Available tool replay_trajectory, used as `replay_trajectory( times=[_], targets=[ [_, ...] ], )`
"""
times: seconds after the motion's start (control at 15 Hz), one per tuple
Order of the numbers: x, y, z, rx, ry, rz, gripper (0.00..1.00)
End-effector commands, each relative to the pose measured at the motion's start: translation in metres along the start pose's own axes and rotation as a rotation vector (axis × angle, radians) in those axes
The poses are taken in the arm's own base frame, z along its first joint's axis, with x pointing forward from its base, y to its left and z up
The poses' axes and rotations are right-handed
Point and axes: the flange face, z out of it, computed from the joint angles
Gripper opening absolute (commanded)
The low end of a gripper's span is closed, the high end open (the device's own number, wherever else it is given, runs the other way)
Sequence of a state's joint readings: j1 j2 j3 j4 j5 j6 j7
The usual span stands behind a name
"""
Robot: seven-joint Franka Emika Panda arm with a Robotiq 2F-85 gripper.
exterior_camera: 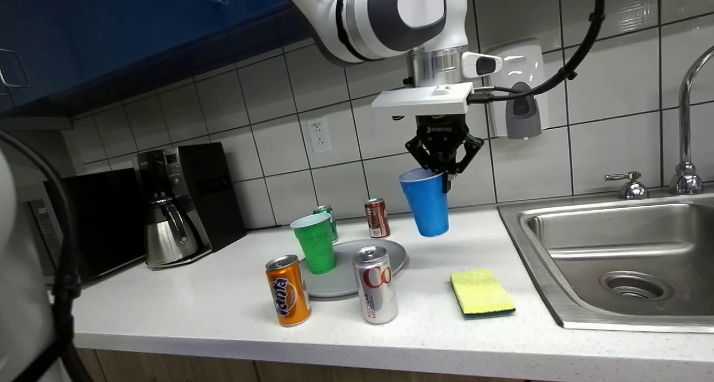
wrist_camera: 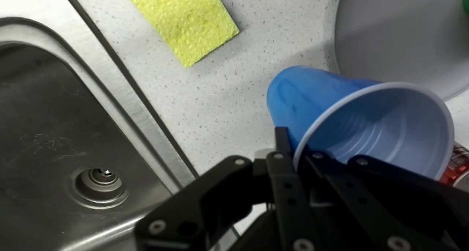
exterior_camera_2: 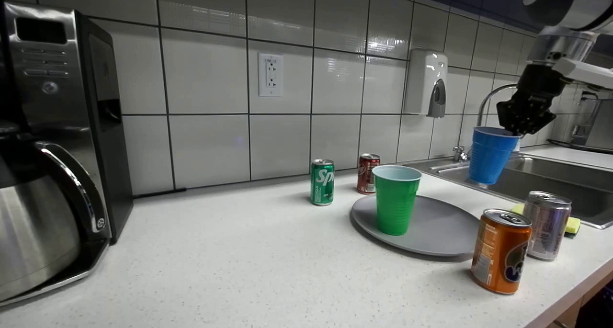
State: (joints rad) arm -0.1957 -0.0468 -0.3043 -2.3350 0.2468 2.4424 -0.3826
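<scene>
Wood-grain cabinet fronts (exterior_camera: pixel 201 365) stood nearest, beneath the front edge of a pale, speckled countertop (exterior_camera: pixel 195 304). Just back from that edge stood an orange Fanta can (exterior_camera: pixel 288 291) and, to its right, a silver Coke can (exterior_camera: pixel 375 287); farther right a yellow sponge (exterior_camera: pixel 482 290), dark green underneath, lay flat. Beyond the cans lay a round gray plate (exterior_camera: pixel 346 281) with a green plastic cup (exterior_camera: pixel 315 245) upright on its left part. A blue plastic cup (exterior_camera: pixel 425 206) hung slightly tilted above the countertop, between the plate and the stainless-steel sink (exterior_camera: pixel 535 259) on the right. The gripper (wrist_camera: pixel 297 143) was pinching its wall at the rim, one finger inside the cup and one outside. Toward the far edge stood a green Sprite can (exterior_camera_2: pixel 322 182) and, to its right, a dark red soda can (exterior_camera: pixel 377 218). At the far left a coffee maker (exterior_camera: pixel 215 192) with a steel carafe (exterior_camera: pixel 164 240) stood beside a black microwave (exterior_camera: pixel 106 220). Behind everything rose a glossy tiled wall (exterior_camera: pixel 268 195) with a power outlet (exterior_camera: pixel 319 135), a soap dispenser (exterior_camera: pixel 524 86) to its right, and dark blue cupboards (exterior_camera: pixel 139 36) above at left.
</scene>
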Motion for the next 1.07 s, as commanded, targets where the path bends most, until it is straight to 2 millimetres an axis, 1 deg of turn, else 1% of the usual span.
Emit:
replay_trajectory(
  times=[0.0,0.13,0.47,1.0],
  targets=[
    [0.017,0.009,0.005,0.025,-0.004,-0.01,0.01],
    [0.023,0.01,0.011,0.031,-0.01,-0.011,0.01],
    [0.035,0.018,0.034,0.028,-0.045,-0.005,0.01],
    [0.045,0.032,0.062,0.01,-0.095,0.014,0.01]
  ],
)
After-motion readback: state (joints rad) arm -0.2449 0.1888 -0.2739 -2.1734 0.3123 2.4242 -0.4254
